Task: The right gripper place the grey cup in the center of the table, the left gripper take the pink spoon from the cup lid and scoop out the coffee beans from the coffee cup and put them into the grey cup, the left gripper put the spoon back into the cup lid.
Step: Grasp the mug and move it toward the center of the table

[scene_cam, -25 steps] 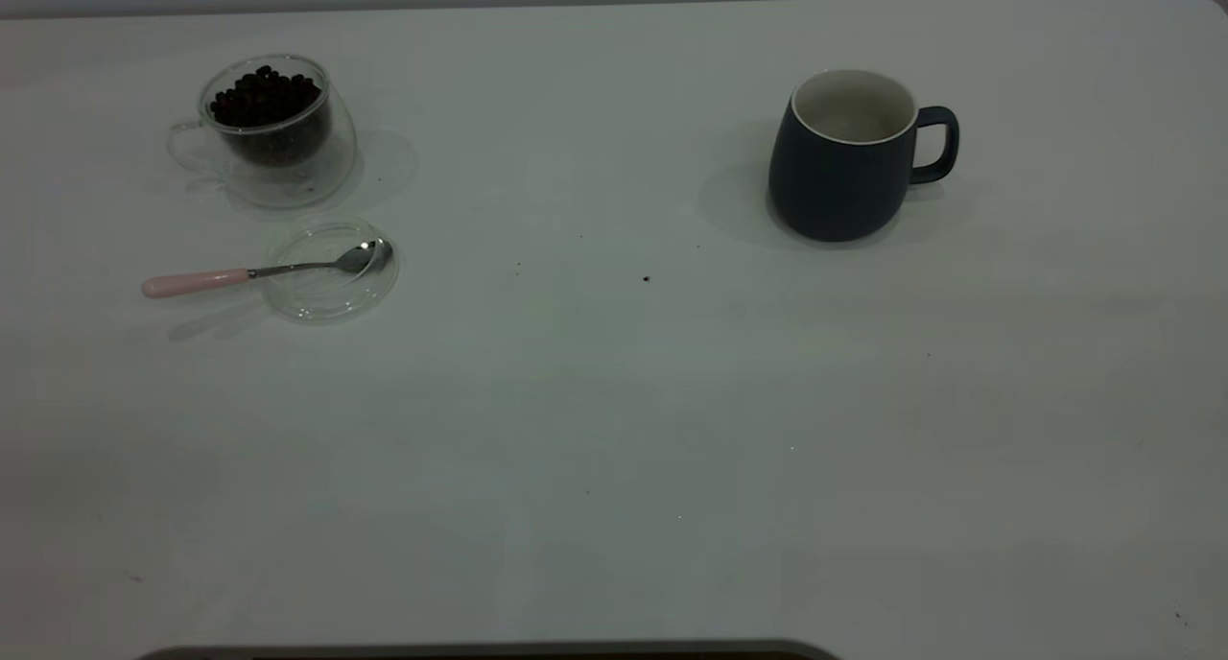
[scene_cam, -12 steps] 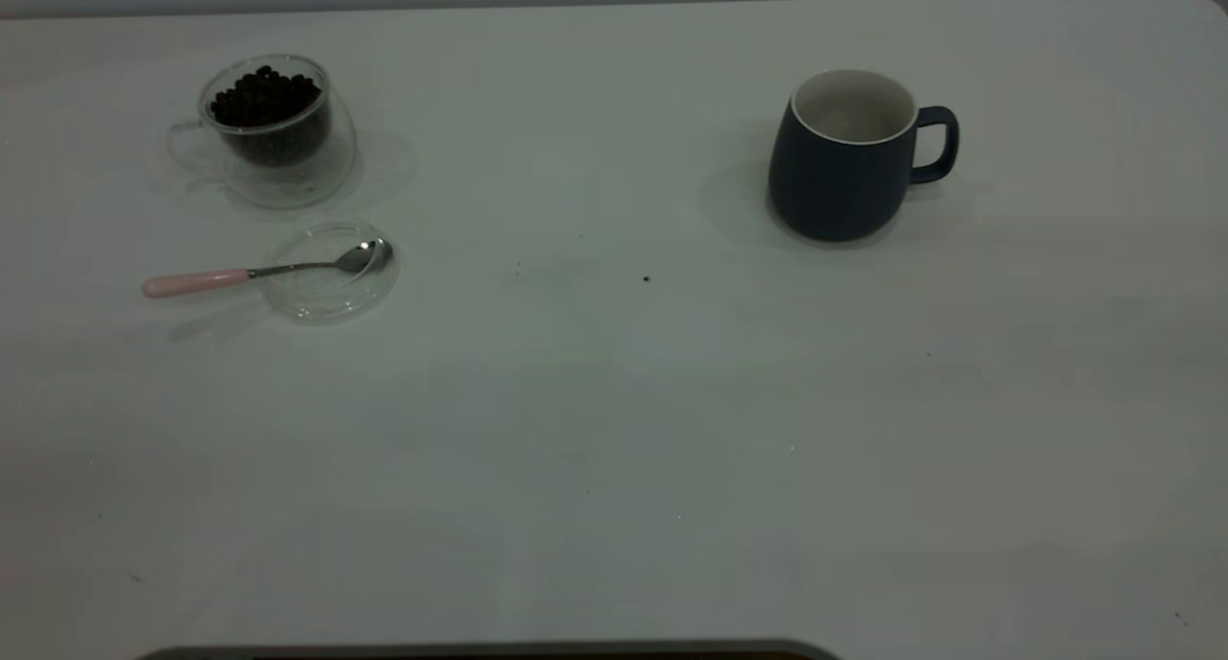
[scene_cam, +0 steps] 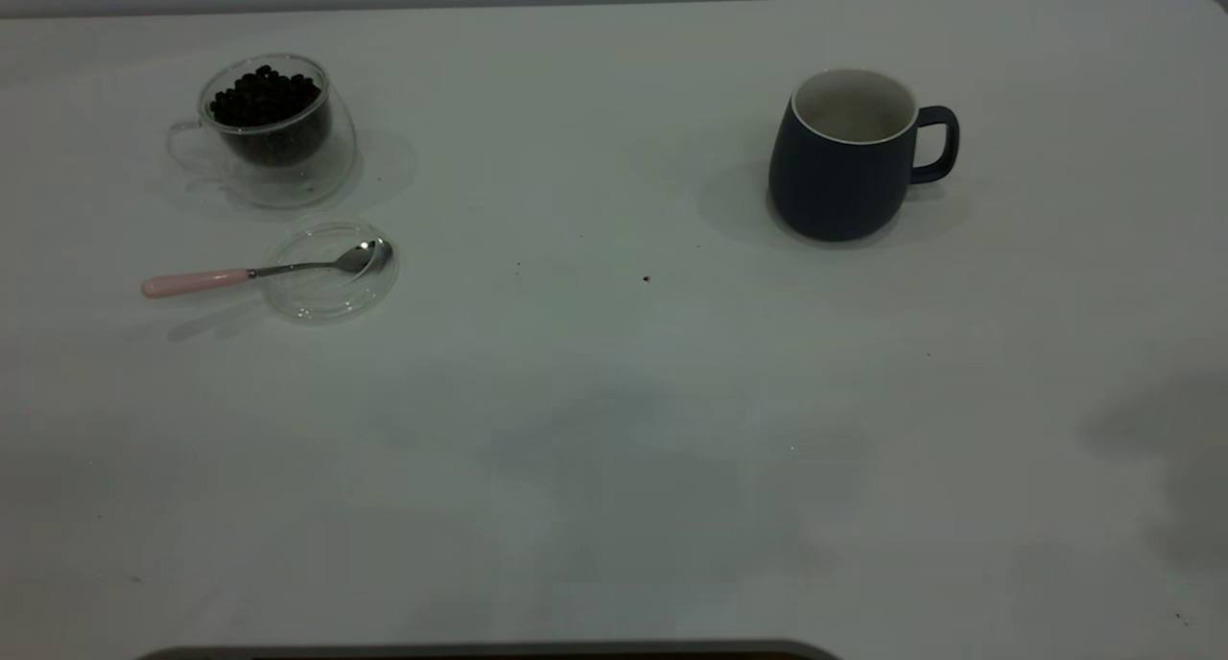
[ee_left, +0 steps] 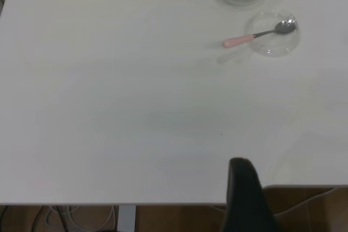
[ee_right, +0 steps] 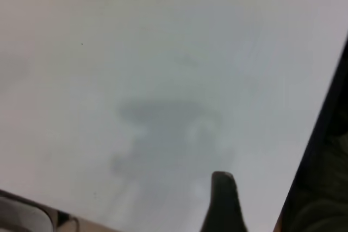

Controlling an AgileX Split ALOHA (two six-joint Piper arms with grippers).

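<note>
Only one dark finger of the right gripper (ee_right: 223,202) shows in its wrist view, hanging over bare table (scene_cam: 614,430) near the front edge, so I cannot tell whether it is spread or closed. The left gripper (ee_left: 247,194) likewise shows a single dark finger near the table's front edge, its state also unreadable, well away from the mug.

The grey cup (scene_cam: 849,156) stands upright and untouched, its handle turned away from the table's middle. On the far side of that middle from the mug sit the coffee cup (scene_cam: 273,128), filled with coffee beans (scene_cam: 264,96), and just in front of it the cup lid (scene_cam: 331,271), with the pink spoon (scene_cam: 259,274) resting bowl-in, handle overhanging.

The likely risk: the mug's rounded, smooth body could slip or tip if gripped off-centre, or the rim could be struck on approach.
</note>
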